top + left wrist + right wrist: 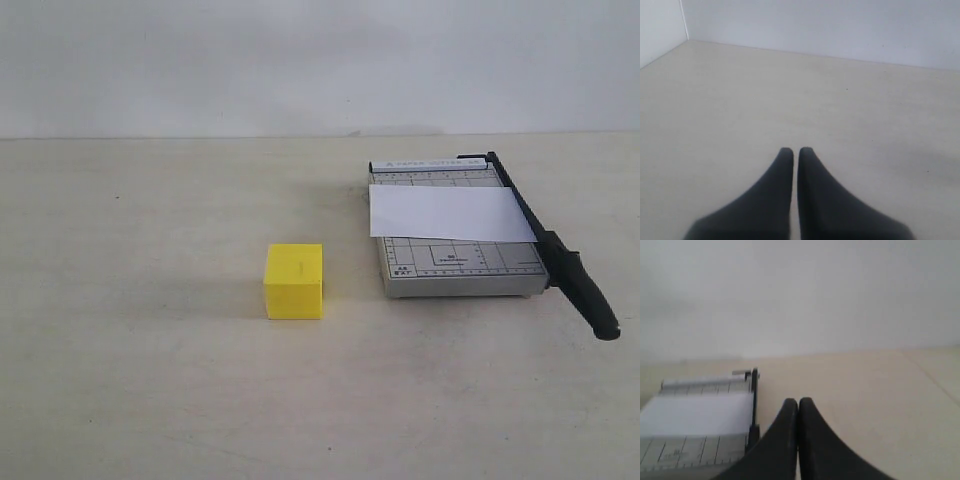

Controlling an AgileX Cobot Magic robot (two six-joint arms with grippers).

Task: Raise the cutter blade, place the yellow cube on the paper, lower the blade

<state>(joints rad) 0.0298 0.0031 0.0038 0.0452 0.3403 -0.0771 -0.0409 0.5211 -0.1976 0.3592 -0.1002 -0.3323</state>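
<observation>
The yellow cube [294, 281] stands on the table left of the grey gridded trimmer board [455, 265]. The white paper [450, 213] lies across the board. The black cutter blade [540, 236] lies lowered along the board's right edge, its thick handle [590, 298] sticking out toward the front. In the right wrist view the board [690, 450], the paper [697, 415] and the blade [754, 400] show beside my right gripper [798, 402], which is shut and empty. My left gripper [796, 151] is shut over bare table, holding nothing. Neither gripper shows in the exterior view.
A pale wall [320, 60] runs behind the beige table [150, 400]. In the left wrist view a side wall [660, 25] meets the back wall at a corner.
</observation>
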